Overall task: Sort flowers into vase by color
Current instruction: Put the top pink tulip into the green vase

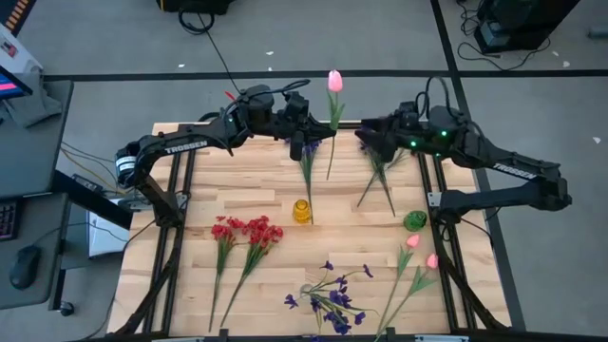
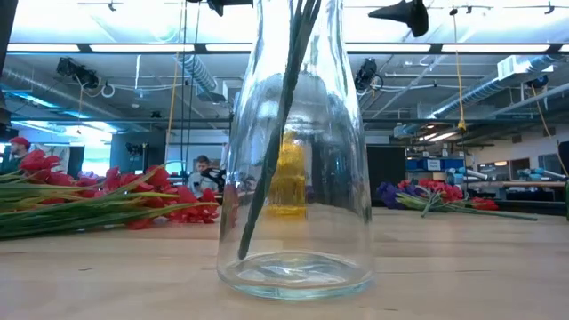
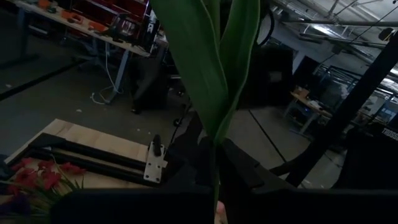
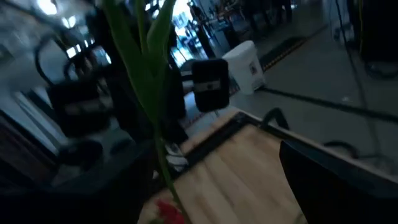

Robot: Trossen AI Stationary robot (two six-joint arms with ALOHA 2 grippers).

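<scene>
Low view, nearest the lens: clear glass bottle-shaped vase (image 2: 296,204) fills centre frame, standing on the pale wood-plank bench (image 2: 107,276), w/ thin dark green stems (image 2: 271,142) leaning inside it, their ends near the vase bottom. Behind it on the bench, red clustered blooms on green stems (image 2: 98,200) lie at left of frame, and a mixed purple/red bunch (image 2: 436,197) at right. A small yellow glass bottle (image 2: 288,178) shows thru the vase. High view, lower edge of frame: dark purple sprigs (image 1: 328,296) stand in the glass vase at lower centre; two pink tulip-like buds on stems (image 1: 418,255) at lower right; red sprigs at lower left, the pink and red ones flat on the bench. Mid frame: yellow bottle upright at centre, small green round object (image 1: 414,220) to its right. Upper frame: left pincer (image 1: 302,133) at upper centre, closed on a pink tulip stem (image 1: 333,123), bloom at the far bench edge; the left wrist view shows broad green leaves close up. Right pincer (image 1: 372,141) at upper right of centre, jaws wide apart, green stems just below it. Beyond: grey floor, cables.
</scene>
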